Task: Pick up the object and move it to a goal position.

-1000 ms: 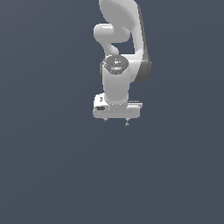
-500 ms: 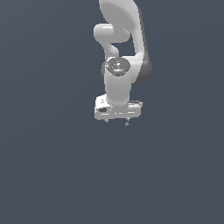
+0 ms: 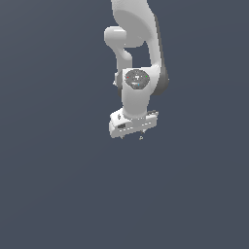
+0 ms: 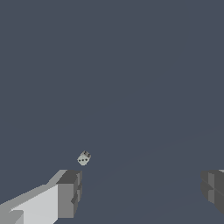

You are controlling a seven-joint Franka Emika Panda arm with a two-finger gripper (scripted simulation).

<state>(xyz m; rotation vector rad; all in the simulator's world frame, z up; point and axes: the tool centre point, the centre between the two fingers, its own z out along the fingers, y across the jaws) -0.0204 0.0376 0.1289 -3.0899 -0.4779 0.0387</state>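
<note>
We see a white robot arm (image 3: 138, 58) reaching down from the top of the exterior view against a plain dark blue-grey floor (image 3: 58, 185). The arm bends at a rounded joint marked with a small speckled disc, then ends in a pale, boxy hand turned slightly askew. Below that hand sits the claw (image 3: 136, 135), whose tips show only as tiny dark stubs, one toward the exterior view's left and one toward its right.

In the wrist view the claw (image 4: 140, 188) is spread wide apart, holding nothing. One grey finger (image 4: 68, 192) has a white block behind it, and the other finger is cut off at the picture's edge, with a broad stretch of bare floor (image 4: 131, 65) between them.

The object to be picked up is a small pale die (image 4: 84, 158), with dark pips on its faces. In the wrist view it lies on the floor, tilted, close beside the tip of one finger but not touching it, and outside the gap between the fingers. In the exterior view we cannot make out the die with any certainty, as anything near the claw tips is too small to tell.
</note>
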